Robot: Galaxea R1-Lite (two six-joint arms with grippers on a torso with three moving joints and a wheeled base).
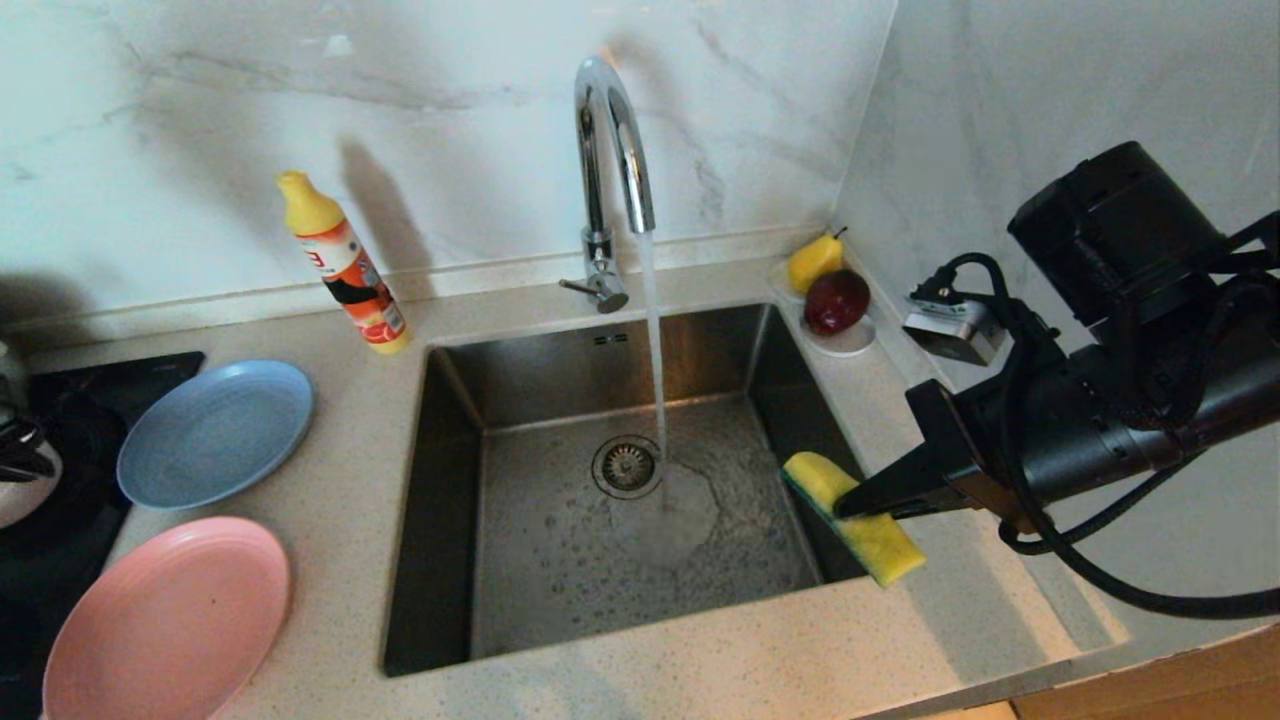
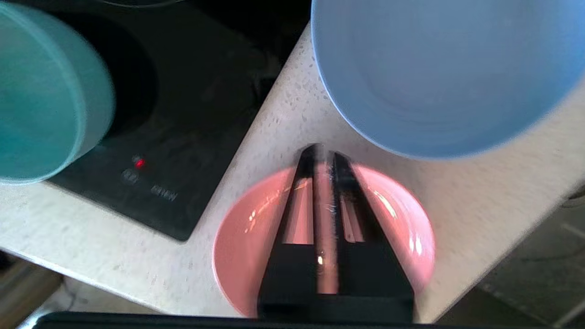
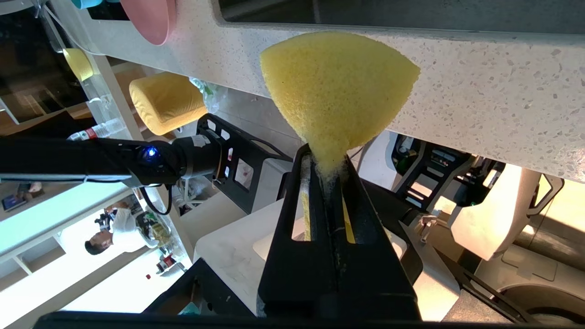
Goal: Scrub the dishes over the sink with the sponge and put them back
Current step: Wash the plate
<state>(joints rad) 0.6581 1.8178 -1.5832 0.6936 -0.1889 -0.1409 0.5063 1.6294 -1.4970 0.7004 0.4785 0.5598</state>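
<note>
A pale speckled stone worktop (image 1: 340, 500) runs under a marble-look wall, with the stainless-steel sink (image 1: 440, 520) set into it and water running from the chrome tap (image 1: 610, 130) onto the basin floor beside the strainer drain (image 1: 627, 466). The right gripper (image 1: 850, 505) reaches in over the sink's right rim, its jaws clamped on the yellow sponge (image 1: 870, 535) with its green scouring side; the sponge hangs at the basin's edge, near the stream, apparently kept there ready for scrubbing. To the left of the sink, the blue-grey plate (image 1: 215, 430) and the pink plate (image 1: 165, 620) lie flat on the worktop, near each other. The left wrist view shows the left gripper (image 2: 324, 153) above the pink plate (image 2: 402, 237), its fingers only a narrow slit apart and empty; it seems to be lining up to take the blue-grey plate. The teal bowl (image 2: 41, 100) stands on the black cooktop (image 2: 183, 114) close by. A bottle of dish soap (image 1: 345, 265) stands behind the plates, and a pear (image 1: 815, 260) and a dark red fruit (image 1: 836, 300) sit on a saucer (image 1: 850, 342) at the sink's far right corner, out of the way.
</note>
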